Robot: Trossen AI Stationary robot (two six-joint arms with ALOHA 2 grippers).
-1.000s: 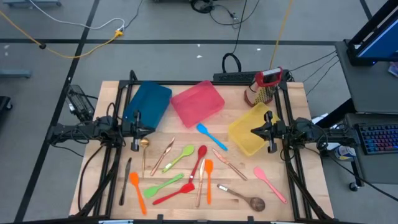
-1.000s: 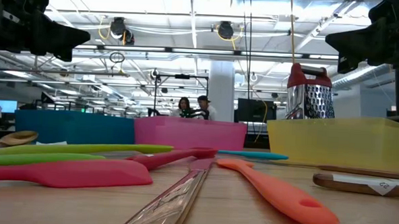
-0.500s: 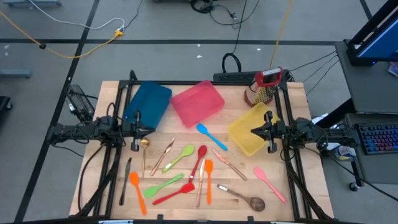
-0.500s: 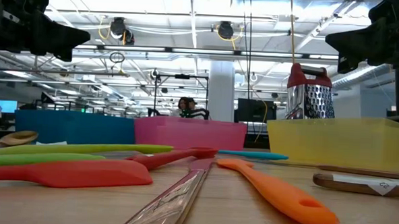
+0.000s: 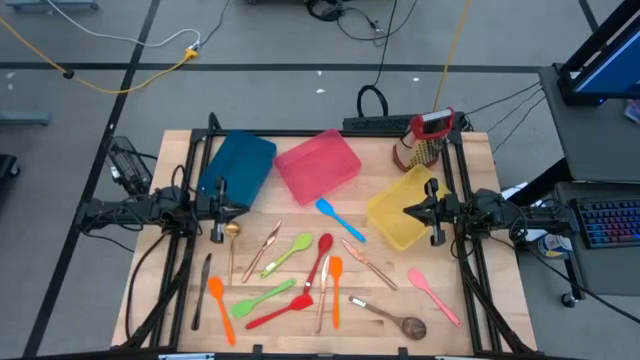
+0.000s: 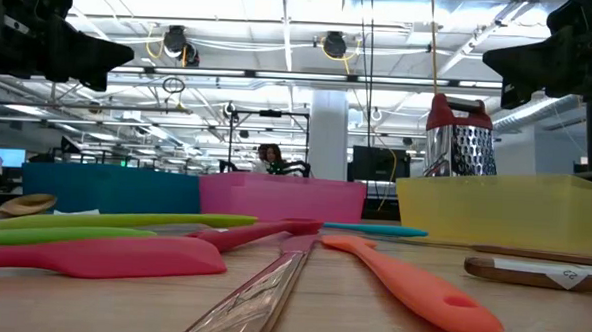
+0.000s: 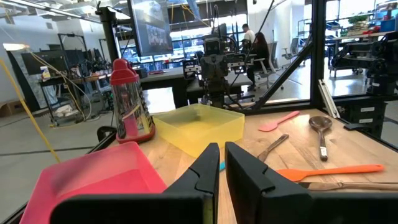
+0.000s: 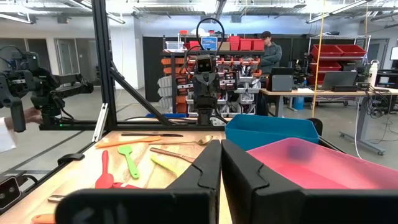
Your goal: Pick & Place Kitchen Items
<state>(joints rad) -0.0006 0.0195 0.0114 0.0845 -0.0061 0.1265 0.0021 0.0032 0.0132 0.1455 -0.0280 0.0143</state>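
Utensils [image 5: 300, 275] lie scattered on the wooden tabletop [image 5: 470, 160], all on the near side of the pink bin [image 5: 318, 166], which sits at the middle of the far edge. You have silicone spatulas and spoons in green, red, orange, pink and blue, plus wooden and metal pieces, several crossing or touching one another.

To the pink bin's left lies the blue bin [image 5: 243, 165]; to its right, the yellow bin [image 5: 402, 208], with the red-topped grater [image 5: 427, 137] standing beyond that.

Your left pincer [image 5: 218, 212] hangs just left of the pink bin, near the blue bin's front edge. Its fingers are narrowed to a slim gap and hold nothing. Your right pincer [image 5: 434, 213] hangs to the pink bin's right, at the yellow bin's edge, likewise nearly closed and empty.

Nothing appears sorted yet. The likely trouble: overlapping handles in front of the pink bin may drag a neighbour along, slim flat cutlery may slip from the fingers, and the right pincer could nudge the yellow bin when descending.
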